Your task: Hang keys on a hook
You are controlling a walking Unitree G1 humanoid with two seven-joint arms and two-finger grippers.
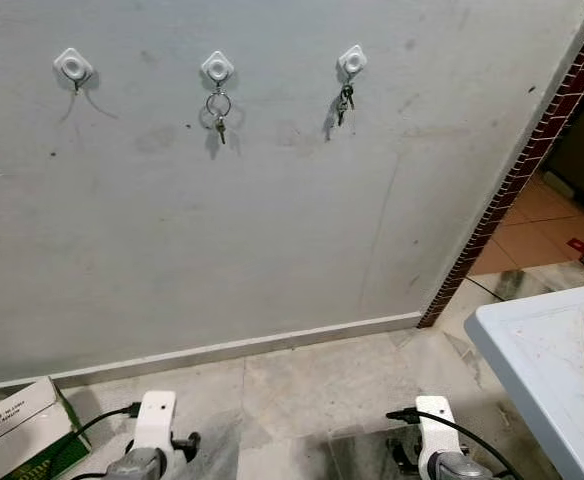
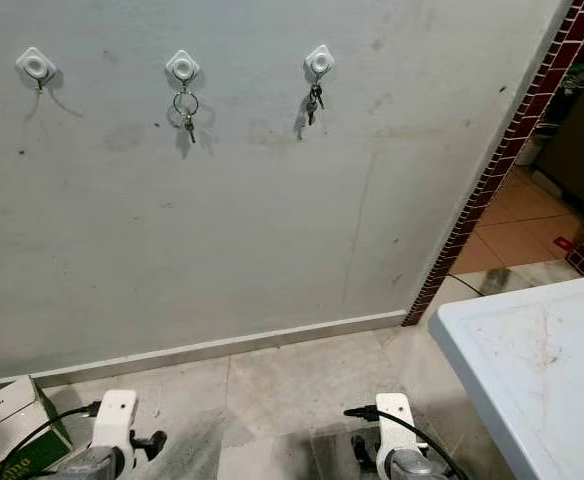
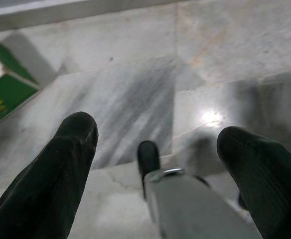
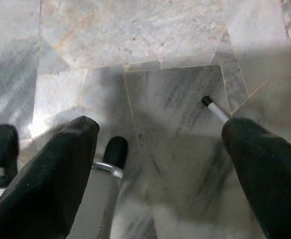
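Ahead, a grey wall (image 1: 272,220) carries three white hooks in a row, high up. Its left hook (image 1: 73,65) shows no keys, just a thin dark bit hanging below it, too small to make out. From the middle hook (image 1: 217,67) hangs a key ring (image 1: 218,104) with one small key at its lower end. On the right hook (image 1: 351,61) hangs a dark bunch of keys (image 1: 345,101), flat against the wall. Both sets of keys are on their hooks, well apart from each other and far from both arms. A pale skirting (image 1: 232,350) runs along the foot of the wall, and the marble floor (image 1: 322,390) lies near. At the near left a green and white box (image 1: 17,435) sits on the floor; at the near right is the corner of a white table (image 1: 562,370). On the far right a strip of dark red tiles (image 1: 512,185) edges the wall, with an orange tiled floor beyond. Both arms hang low at the near edge, pointing down at the floor. The left gripper (image 3: 158,144) has its two black fingers (image 3: 61,164) spread wide with nothing between them. The right gripper (image 4: 160,149) likewise has its fingers (image 4: 56,169) spread apart and holds nothing; a thin white stick with a black tip (image 4: 214,109) lies on the marble beyond it.
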